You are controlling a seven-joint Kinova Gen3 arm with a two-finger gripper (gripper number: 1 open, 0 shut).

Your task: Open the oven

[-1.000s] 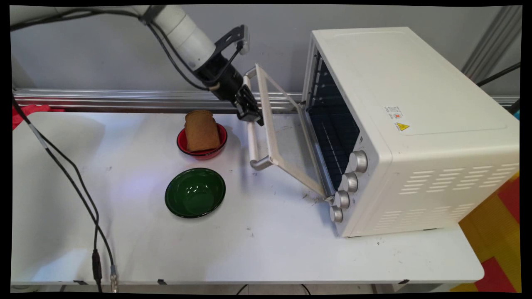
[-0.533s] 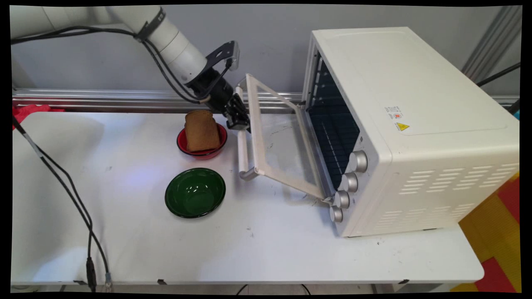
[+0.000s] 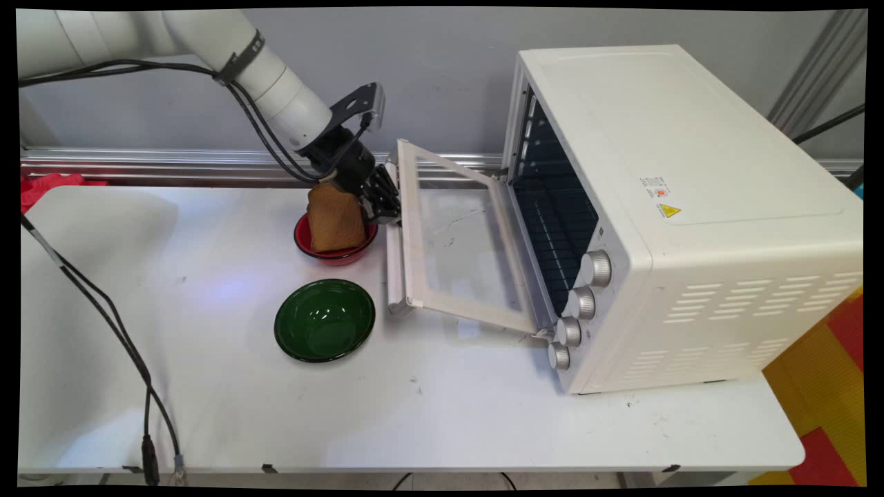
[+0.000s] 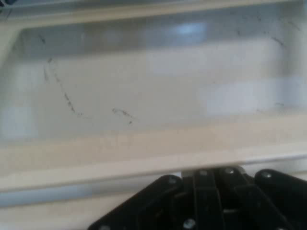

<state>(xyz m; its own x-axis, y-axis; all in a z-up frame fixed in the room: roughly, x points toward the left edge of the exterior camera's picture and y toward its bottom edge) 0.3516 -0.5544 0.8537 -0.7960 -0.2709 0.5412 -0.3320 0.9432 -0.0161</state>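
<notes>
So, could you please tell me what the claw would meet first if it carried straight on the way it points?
Most likely the oven door: the claw sits at its handle, and the hand view shows the door's frame and glass pane directly ahead.

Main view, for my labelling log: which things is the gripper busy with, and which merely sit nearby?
In use: gripper at the door handle, oven door, toaster oven.
Idle: bread slice in red bowl, empty green bowl.
</notes>
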